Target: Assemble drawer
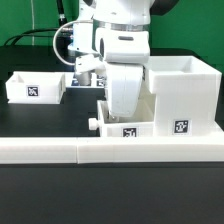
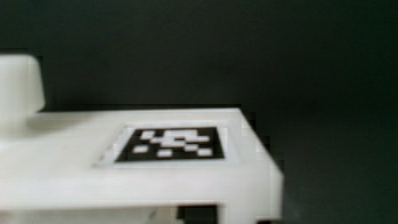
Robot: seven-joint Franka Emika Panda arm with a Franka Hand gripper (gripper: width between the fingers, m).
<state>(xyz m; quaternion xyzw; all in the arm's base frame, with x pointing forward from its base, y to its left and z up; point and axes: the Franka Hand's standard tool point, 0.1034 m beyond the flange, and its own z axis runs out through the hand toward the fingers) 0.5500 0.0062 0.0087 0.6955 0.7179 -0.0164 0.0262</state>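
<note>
A tall white drawer case (image 1: 186, 92) with a tag stands at the exterior view's right. A small white drawer (image 1: 127, 128) with a tag and a side knob (image 1: 93, 124) sits against its left side. My gripper (image 1: 122, 110) reaches straight down onto this small drawer; the hand hides the fingers. In the wrist view the small drawer's tagged white face (image 2: 173, 143) fills the lower left of the frame just under the gripper (image 2: 196, 214). Only dark bits of the fingers show at the frame edge, so I cannot tell how the jaws stand. A second open white drawer (image 1: 35, 88) lies at the exterior view's left.
A long low white rail (image 1: 100, 151) runs across the table in front of the parts. A white rounded part (image 2: 16, 85) shows in the wrist view beside the tagged face. Black table (image 1: 60, 125) lies between the left drawer and the arm.
</note>
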